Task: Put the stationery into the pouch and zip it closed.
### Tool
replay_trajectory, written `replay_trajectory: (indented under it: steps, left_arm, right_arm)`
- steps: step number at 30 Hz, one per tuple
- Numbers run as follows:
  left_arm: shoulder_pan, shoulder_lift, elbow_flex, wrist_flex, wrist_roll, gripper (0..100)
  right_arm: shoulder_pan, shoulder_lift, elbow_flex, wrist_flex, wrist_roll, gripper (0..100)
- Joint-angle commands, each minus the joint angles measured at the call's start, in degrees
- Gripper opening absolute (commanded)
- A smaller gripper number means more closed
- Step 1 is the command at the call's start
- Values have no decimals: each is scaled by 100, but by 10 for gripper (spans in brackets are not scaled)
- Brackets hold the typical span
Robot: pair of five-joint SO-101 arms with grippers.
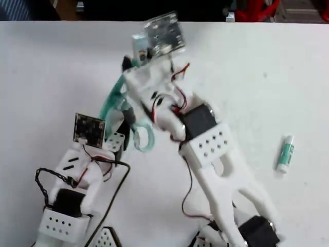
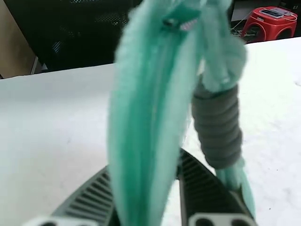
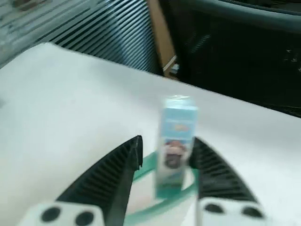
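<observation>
A teal pouch [image 1: 117, 101] hangs upright between the two arms. My left gripper [image 2: 146, 165] is shut on the pouch [image 2: 150, 113] from below, and a grey ribbed piece [image 2: 218, 128] dangles from its teal cord. In the high view the left gripper [image 1: 121, 133] sits at the pouch's near end. My right gripper [image 3: 165, 141] is open over the pouch rim [image 3: 160, 203]. A small light-blue box [image 3: 176, 141] stands upright between its fingers, against one finger with a gap to the other. From above, the box [image 1: 139, 45] is at the right gripper [image 1: 134, 57]. A green-and-white glue stick [image 1: 285, 153] lies far right.
The white table [image 1: 61, 67] has free room at the left and at the far right. Black cables [image 1: 115, 190] trail by the left arm's base. A red stool [image 2: 270, 20] and dark furniture stand beyond the table's far edge.
</observation>
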Motion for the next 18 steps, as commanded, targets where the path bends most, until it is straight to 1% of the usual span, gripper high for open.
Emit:
replay_trajectory:
  steps: [1,4,7,10,15,16,18]
  left_arm:
    - [-48,-84,-202,-9,26,137]
    - [-48,-84,-202,-9,26,137]
    - [-48,-84,-202,-9,26,137]
    - [-48,-84,-193,-9,26,137]
    - [-48,-84,-193,-9,26,137]
    - [-48,-84,-185,-9,26,137]
    - [-48,-84,-185,-9,26,137]
  right_arm:
    - [-382,-514,-308,374,475,251]
    - [-505,-743,-343,514,800,196]
    - [-356,-857,-378,523,853,150]
    - [-31,-884,-730,488,826,143]
    - [251,-453,-1600,224,826,132]
    - [303,-286,-1811,154,826,107]
    - [409,145,-2224,48,826,5]
